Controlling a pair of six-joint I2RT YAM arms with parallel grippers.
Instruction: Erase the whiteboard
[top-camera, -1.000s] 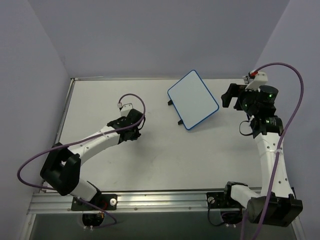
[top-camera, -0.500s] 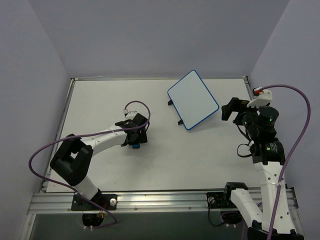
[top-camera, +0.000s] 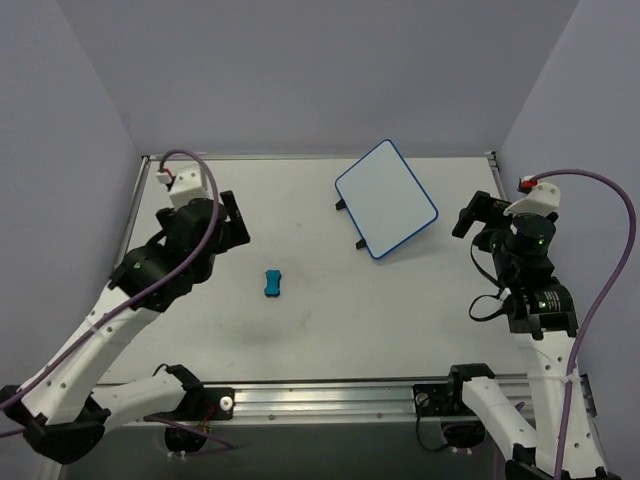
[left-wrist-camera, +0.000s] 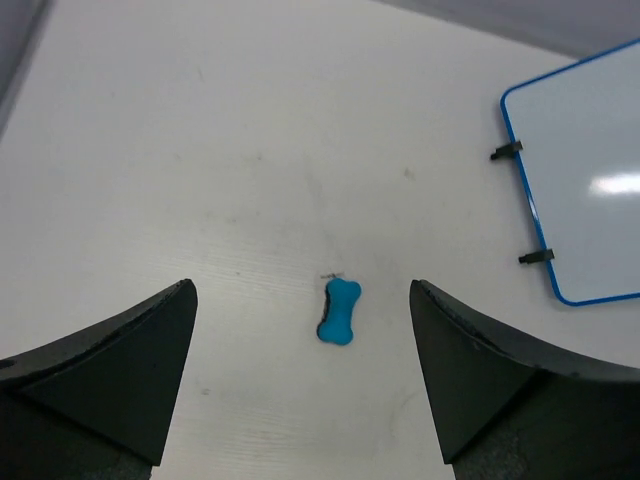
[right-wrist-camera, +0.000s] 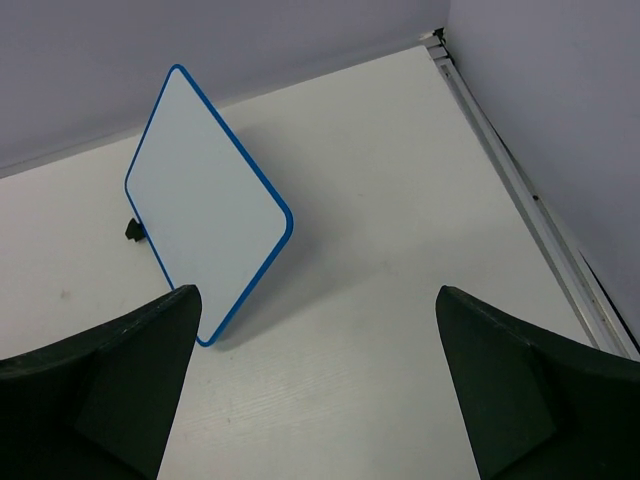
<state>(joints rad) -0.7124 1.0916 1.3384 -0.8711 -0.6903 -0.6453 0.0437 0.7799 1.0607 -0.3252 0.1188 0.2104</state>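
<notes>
The whiteboard (top-camera: 386, 198) has a blue frame and two black feet and leans tilted at the back middle of the table; its face shows no writing. It also shows in the left wrist view as the whiteboard (left-wrist-camera: 590, 200) and in the right wrist view as the whiteboard (right-wrist-camera: 205, 230). A small blue bone-shaped eraser (top-camera: 272, 283) lies flat on the table, free of both arms. My left gripper (top-camera: 232, 222) hangs open up and to the left of it, the eraser (left-wrist-camera: 339, 311) showing far below between the jaws of the left gripper (left-wrist-camera: 300, 290). My right gripper (top-camera: 472, 215) is open and empty, right of the board, as the right gripper (right-wrist-camera: 317, 292) also shows.
A metal rail (right-wrist-camera: 520, 180) runs along the table's right edge by the wall. Purple walls close in the back and both sides. An aluminium rail (top-camera: 330, 398) with the arm bases lines the near edge.
My left gripper opened and let go of the eraser, which now lies on the table. The left arm rose and drew back to the left. The right arm pulled slightly right.
</notes>
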